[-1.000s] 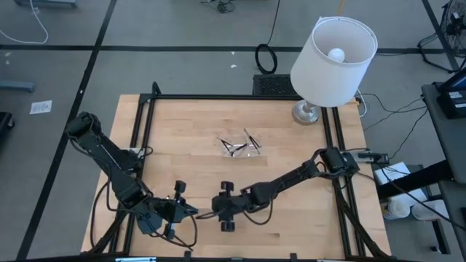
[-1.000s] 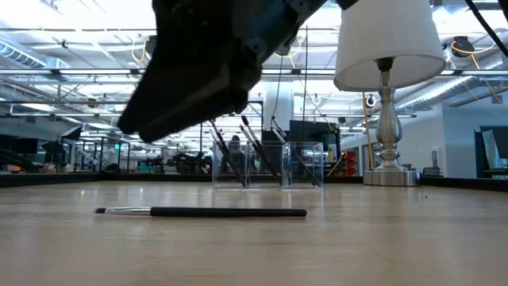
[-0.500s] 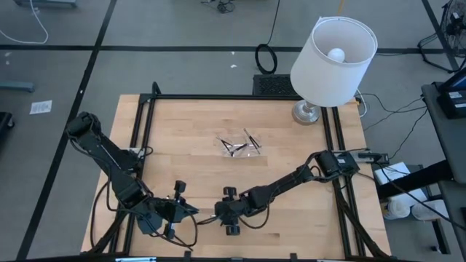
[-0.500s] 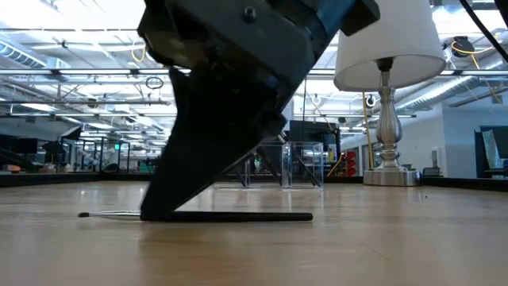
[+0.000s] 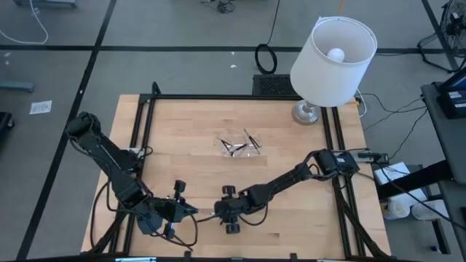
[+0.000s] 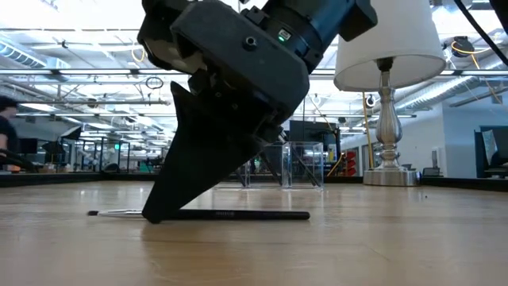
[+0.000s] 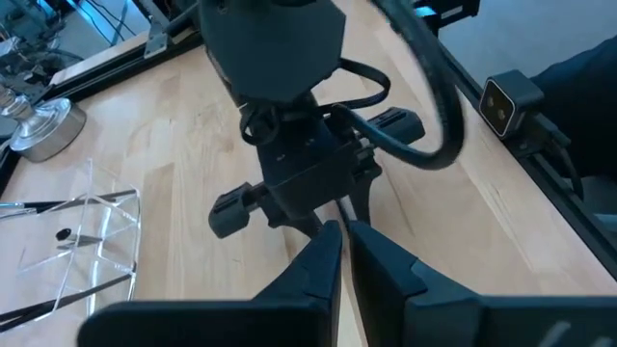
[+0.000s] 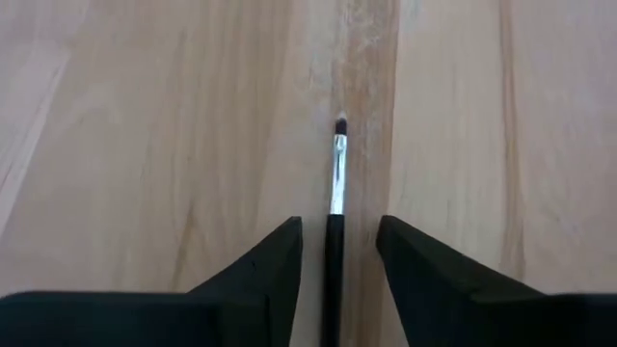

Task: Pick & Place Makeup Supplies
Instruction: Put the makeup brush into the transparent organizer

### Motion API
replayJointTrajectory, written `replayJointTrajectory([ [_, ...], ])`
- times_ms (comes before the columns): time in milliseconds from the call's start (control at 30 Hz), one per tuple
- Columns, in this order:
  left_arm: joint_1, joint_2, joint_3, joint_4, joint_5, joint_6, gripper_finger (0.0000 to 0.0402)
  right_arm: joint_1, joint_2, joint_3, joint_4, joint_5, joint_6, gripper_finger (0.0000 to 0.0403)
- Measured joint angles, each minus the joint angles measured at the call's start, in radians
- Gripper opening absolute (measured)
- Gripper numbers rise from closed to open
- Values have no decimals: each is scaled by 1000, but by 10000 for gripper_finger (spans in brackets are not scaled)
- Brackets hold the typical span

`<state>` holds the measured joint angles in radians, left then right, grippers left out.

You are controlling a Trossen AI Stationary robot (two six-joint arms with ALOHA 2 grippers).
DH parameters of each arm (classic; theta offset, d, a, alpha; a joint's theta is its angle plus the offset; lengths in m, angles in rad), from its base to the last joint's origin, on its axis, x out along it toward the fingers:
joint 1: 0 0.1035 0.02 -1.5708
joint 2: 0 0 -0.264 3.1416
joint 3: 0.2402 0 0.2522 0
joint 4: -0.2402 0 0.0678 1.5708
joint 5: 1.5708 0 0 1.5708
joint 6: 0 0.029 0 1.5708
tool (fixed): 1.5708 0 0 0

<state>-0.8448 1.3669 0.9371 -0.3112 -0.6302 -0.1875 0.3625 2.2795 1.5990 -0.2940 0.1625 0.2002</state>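
Wooden counter (image 5: 189, 138) held several brushes in the clear tray (image 5: 240, 145); right gripper (image 8: 335, 253), fingers parted, straddled one brush (image 8: 335, 207), ungrasped.

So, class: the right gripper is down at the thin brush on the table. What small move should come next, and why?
Probably close the right gripper on the makeup brush. In the right wrist view the brush handle lies between its open fingers, and the low view shows the fingertips down at the wooden table beside the handle, so nothing remains but to pinch.
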Motion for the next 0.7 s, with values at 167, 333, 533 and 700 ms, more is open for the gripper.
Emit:
replayJointTrajectory([
  [167,0,0,0,0,0,-1,35,-4,0,-63,70,9,9,108],
  [333,0,0,0,1,0,-1,35,-8,0,-118,128,-6,22,49],
  [533,0,0,0,1,0,-8,35,-14,-2,-158,167,-63,70,8],
  [700,1,0,0,1,-1,-8,35,-13,-2,-158,168,-42,78,5],
])
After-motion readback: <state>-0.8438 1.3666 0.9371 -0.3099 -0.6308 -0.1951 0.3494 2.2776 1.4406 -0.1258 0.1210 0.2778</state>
